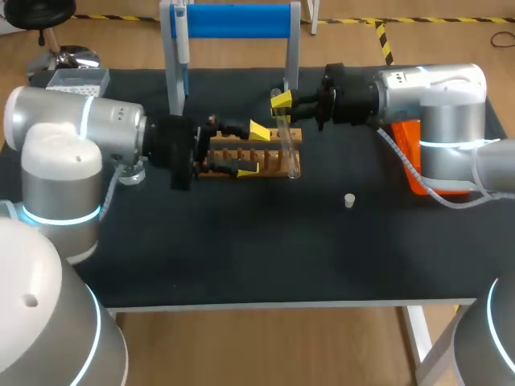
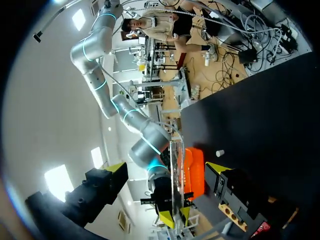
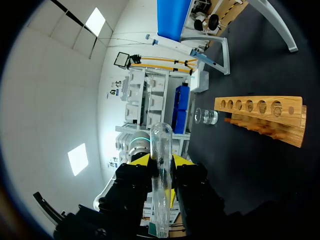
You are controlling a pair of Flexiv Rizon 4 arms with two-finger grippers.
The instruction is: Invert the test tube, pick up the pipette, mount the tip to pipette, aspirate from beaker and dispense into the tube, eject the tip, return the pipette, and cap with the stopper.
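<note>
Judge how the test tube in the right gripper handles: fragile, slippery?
Clear, thin-looking test tube: likely fragile, so squeeze gently. Its smooth round wall could slip or twist in the right gripper. Laid down, it'd probably roll.

I'm running this rig in a laboratory, a wet-chemistry bench fitted out for robot work. The black-covered table carries lab gear. There's a wooden rack drilled with a row of holes, a clear glass test tube and a small beaker left of the rack. A pipette hangs on a blue-topped stand at the far edge, with a pale tip box nearby (far left corner). My left arm and right arm flank the bench.
</note>
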